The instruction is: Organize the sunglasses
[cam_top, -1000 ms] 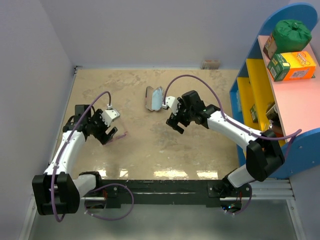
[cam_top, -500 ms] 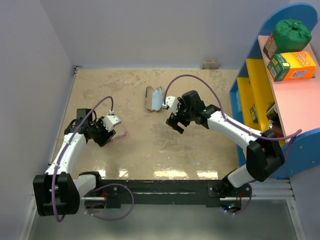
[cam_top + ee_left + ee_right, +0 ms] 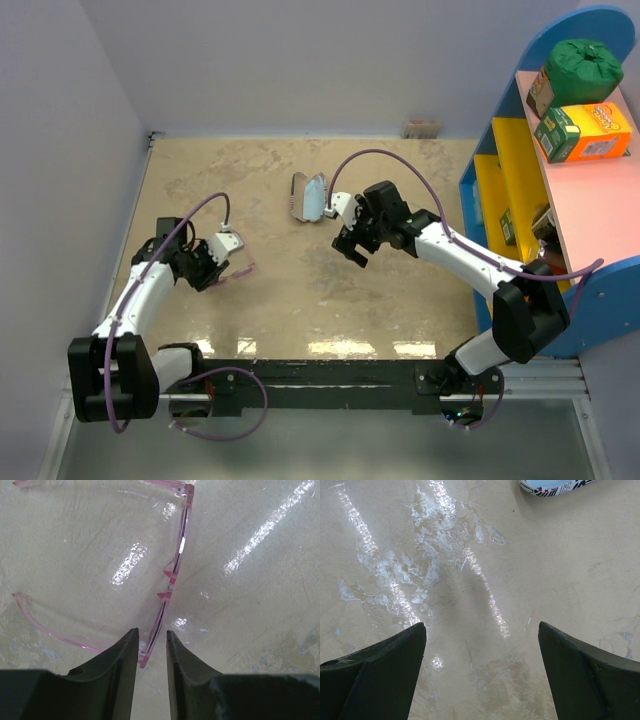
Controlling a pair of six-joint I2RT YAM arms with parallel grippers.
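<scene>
Narrowly, the left gripper [image 3: 152, 632] straddled a corner of the sunglasses [image 3: 183, 540], grip unclear; right gripper [image 3: 481, 625] gaped wide, case [image 3: 555, 486] at twelve o'clock

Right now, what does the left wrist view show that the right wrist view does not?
Left wrist only: the sunglasses, arms unfolded, one frame end between the narrowly parted fingers of the left gripper. Right wrist only: the case, just its edge at the top, and the right gripper, wide open. Both: the glossy beige table.

sunglasses [image 3: 172, 575] far arm cut by top edge; case [image 3: 555, 487] mostly out of frame
</scene>
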